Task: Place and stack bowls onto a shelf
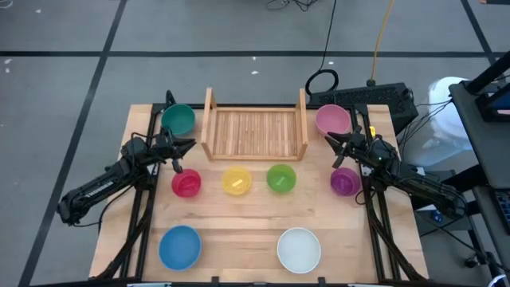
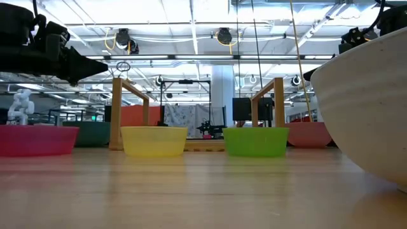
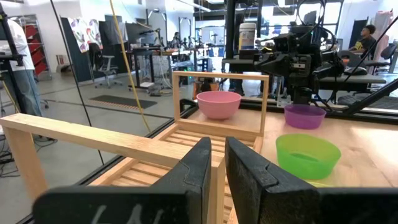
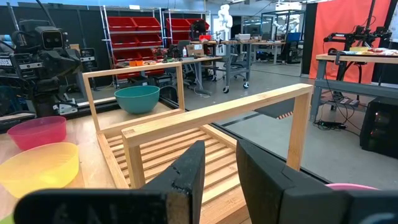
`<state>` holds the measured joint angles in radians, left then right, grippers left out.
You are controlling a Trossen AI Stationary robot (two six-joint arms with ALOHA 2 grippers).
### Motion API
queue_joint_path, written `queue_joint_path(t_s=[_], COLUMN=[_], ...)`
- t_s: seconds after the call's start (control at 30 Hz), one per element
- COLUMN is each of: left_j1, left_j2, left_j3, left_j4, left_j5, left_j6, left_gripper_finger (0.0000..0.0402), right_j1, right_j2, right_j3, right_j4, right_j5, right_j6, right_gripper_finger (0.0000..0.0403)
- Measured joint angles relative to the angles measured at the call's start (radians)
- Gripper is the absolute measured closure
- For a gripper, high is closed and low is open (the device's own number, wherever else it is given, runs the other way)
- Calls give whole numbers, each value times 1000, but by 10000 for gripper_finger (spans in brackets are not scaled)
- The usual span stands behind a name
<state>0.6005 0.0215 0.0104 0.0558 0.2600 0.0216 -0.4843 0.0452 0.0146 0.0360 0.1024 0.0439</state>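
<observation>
While the shelf (image 1: 255,131) stands empty at the counter's (image 1: 239,215) far edge, all bowls (image 1: 237,180) sit on the counter around it. Left pincer (image 1: 188,145) and right pincer (image 1: 329,140) hover beside the shelf's ends, fingers slightly parted, grasping nothing.

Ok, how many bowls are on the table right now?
8, none hidden: teal bowl and pink bowl flanking the shelf; red, yellow, light green, purple in a row; blue and white nearest the front.
</observation>
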Motion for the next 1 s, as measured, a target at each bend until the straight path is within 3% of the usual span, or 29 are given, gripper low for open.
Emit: queue_joint_path(t_s=[0.8, 1.0], left_j1=[0, 0], left_j2=[0, 0], left_j3=[0, 0], left_j4=[0, 0], left_j5=[0, 0], left_j6=[0, 0], left_gripper_finger=[348, 348], right_j1=[0, 0], right_j2=[0, 0], right_j3=[0, 0], right_j4=[13, 20], right_j5=[0, 2], right_j6=[1, 110], right_gripper_finger=[316, 316])
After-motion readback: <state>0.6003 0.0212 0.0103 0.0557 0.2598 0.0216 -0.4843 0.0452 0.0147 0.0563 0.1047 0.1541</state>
